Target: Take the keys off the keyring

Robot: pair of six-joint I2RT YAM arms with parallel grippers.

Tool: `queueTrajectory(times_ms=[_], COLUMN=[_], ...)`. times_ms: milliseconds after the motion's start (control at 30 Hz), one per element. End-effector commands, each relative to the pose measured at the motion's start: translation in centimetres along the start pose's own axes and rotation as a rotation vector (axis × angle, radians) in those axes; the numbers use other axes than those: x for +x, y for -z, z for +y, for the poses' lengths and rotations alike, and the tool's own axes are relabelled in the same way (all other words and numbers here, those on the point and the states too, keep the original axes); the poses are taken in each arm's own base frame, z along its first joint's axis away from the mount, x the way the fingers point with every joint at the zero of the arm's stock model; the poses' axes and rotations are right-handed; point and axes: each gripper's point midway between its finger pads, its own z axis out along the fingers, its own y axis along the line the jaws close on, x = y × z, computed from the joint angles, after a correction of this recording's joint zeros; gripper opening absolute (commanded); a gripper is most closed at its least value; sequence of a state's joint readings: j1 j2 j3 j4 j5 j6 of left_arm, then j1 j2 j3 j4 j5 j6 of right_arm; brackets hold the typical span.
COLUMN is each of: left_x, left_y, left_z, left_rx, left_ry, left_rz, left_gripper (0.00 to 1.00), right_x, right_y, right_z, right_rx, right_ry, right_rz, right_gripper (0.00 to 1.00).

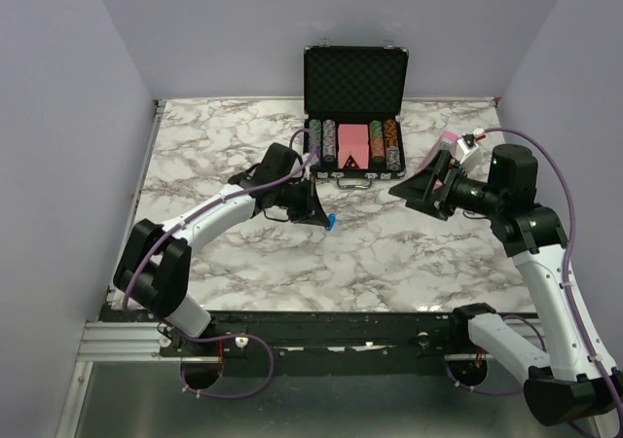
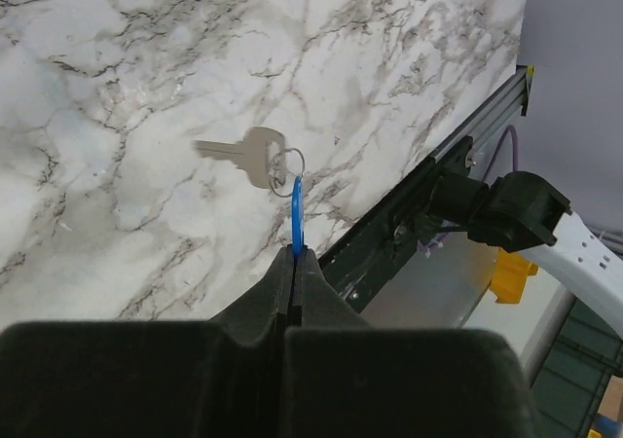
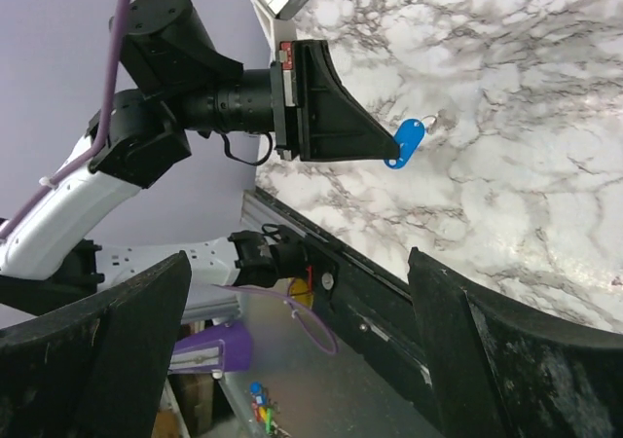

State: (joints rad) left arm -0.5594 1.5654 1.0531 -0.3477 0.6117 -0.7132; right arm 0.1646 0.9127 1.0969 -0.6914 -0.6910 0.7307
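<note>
My left gripper (image 1: 326, 218) is shut on the blue oval key piece (image 1: 332, 223) and holds it above the marble table (image 1: 409, 253). In the left wrist view the blue piece (image 2: 297, 209) stands edge-on out of the closed jaws of the left gripper (image 2: 295, 255). The thin silvery keyring (image 2: 285, 170) hangs from its far end with a silver key (image 2: 248, 154) on it. My right gripper (image 1: 414, 191) is open and empty, to the right of the key piece and facing it. The right wrist view shows the blue piece (image 3: 409, 142), the ring (image 3: 428, 120) and the wide-apart fingers (image 3: 97, 360).
An open black chip case (image 1: 354, 78) stands at the back centre with rows of chips and a pink wedge (image 1: 352, 144) inside. The table's front rail (image 1: 321, 326) runs along the near edge by the arm bases.
</note>
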Motion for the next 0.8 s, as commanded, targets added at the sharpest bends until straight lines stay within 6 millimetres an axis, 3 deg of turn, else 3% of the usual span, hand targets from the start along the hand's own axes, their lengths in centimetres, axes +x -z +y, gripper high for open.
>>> queueTrajectory(times_ms=[0, 300, 467, 767], left_x=[0.9, 0.7, 1.0, 1.2], left_y=[3.0, 8.2, 10.4, 13.7], left_z=[-1.7, -7.7, -10.0, -13.8], left_rx=[-0.087, -0.088, -0.081, -0.001], left_ry=[-0.018, -0.048, -0.05, -0.026], left_rz=[0.009, -0.066, -0.106, -0.182], left_gripper=[0.0, 0.0, 0.0, 0.0], right_x=[-0.2, -1.6, -2.6, -4.1], right_y=[-0.2, 0.0, -1.2, -1.3], right_z=[2.2, 5.3, 4.4, 6.5], right_rx=[-0.127, -0.268, -0.19, -0.212], right_ry=[-0.028, -0.1, -0.238, -0.349], right_rz=[-0.01, -0.035, -0.01, 0.03], right_gripper=[1.0, 0.99, 0.95, 0.89])
